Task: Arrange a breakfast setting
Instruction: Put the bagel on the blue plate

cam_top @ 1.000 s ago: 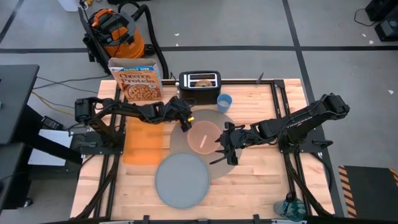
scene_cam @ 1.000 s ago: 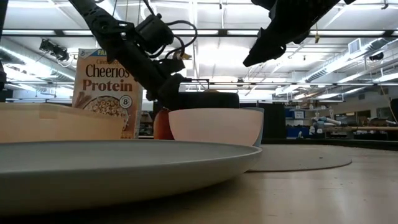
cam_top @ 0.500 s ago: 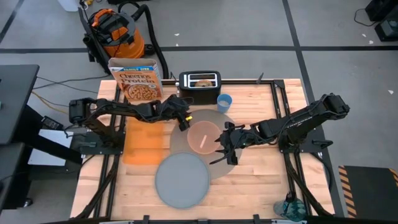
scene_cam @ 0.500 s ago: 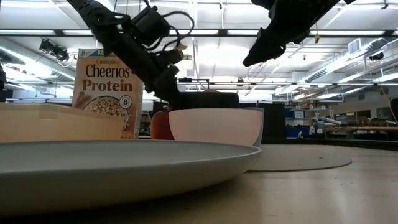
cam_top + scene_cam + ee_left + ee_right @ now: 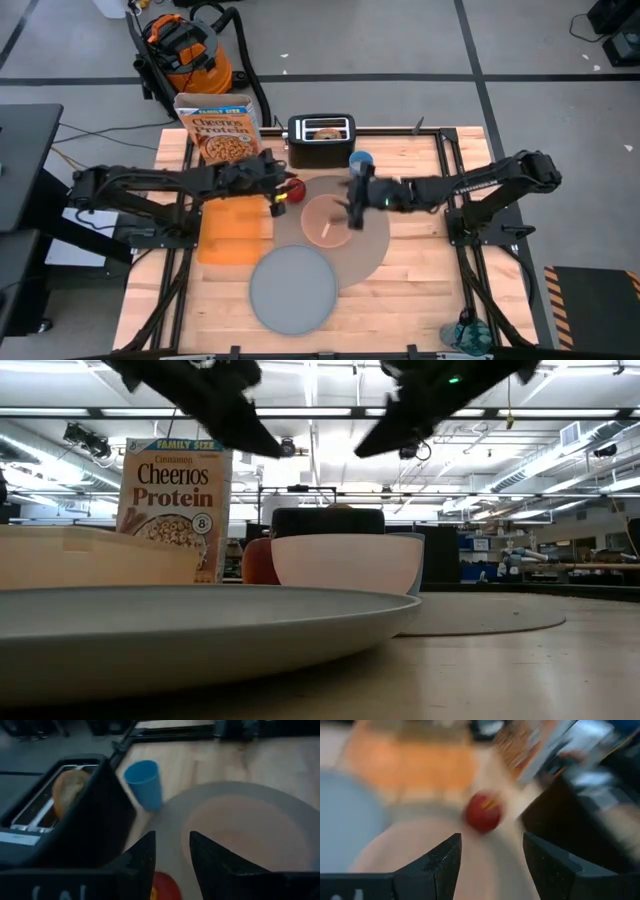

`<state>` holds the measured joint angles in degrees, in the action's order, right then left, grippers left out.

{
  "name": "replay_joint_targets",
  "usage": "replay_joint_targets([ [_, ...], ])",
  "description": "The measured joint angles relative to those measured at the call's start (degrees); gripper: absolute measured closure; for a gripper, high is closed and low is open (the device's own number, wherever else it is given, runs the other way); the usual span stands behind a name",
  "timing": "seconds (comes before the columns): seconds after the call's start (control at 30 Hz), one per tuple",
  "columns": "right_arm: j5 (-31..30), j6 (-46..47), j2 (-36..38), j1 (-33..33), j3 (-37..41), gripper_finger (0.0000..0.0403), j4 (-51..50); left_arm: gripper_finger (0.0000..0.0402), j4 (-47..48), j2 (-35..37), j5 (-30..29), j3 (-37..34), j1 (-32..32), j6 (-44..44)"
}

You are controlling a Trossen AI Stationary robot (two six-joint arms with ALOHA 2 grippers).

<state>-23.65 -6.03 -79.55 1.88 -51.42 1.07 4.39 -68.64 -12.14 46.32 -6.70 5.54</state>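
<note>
The pink bowl (image 5: 325,218) stands on the round grey placemat (image 5: 365,245), with a pale spoon (image 5: 327,229) inside it. The small red apple (image 5: 293,187) rests at the mat's far left edge. It also shows in the left wrist view (image 5: 162,888) and the right wrist view (image 5: 484,812). The blue-grey plate (image 5: 292,290) lies near the front, overlapping the mat. The blue cup (image 5: 360,160) stands beside the toaster (image 5: 322,130), and the bagel (image 5: 70,790) sits in the toaster's slot. My left gripper (image 5: 277,197) is open, raised just left of the apple. My right gripper (image 5: 350,195) is open above the bowl's far right rim.
A cereal box (image 5: 220,130) stands at the far left of the table. An orange cutting board (image 5: 235,225) lies left of the mat. Bare wood shows at the table's right and near right.
My left gripper has risen from the apple and drawn back toward the table's left edge. The apple stays where it was. My right gripper has swung from the bowl's near right side toward the far edge and the left.
</note>
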Motion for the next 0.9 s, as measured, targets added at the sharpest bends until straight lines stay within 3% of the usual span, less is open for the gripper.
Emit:
replay_joint_targets([
  [0.1, 2.7, -2.7, 0.0, -6.4, -1.0, 0.0175, 7.6, 0.0274, -1.1, 3.2, 0.1, -2.3, 3.1, -0.3],
  [0.2, 4.6, -5.2, -1.6, -12.4, -5.4, 0.0166, 6.8, 0.0274, -2.2, 6.3, 0.1, -7.1, 5.4, -1.2],
  [0.37, 13.1, -8.1, -8.9, -20.4, -15.7, 0.0149, -0.4, 0.0274, -7.6, 11.6, 0.0, -14.6, 7.3, 0.0],
  [0.6, 25.9, -13.3, -18.1, -30.1, -28.2, 0.0153, -11.2, 0.0274, -8.5, 16.4, -0.1, -18.7, 7.3, 3.0],
  [0.9, 38.7, -13.8, -24.5, -37.0, -30.0, 0.0170, -15.9, 0.0274, -7.6, 17.7, -0.1, -20.6, 7.1, 3.2],
])
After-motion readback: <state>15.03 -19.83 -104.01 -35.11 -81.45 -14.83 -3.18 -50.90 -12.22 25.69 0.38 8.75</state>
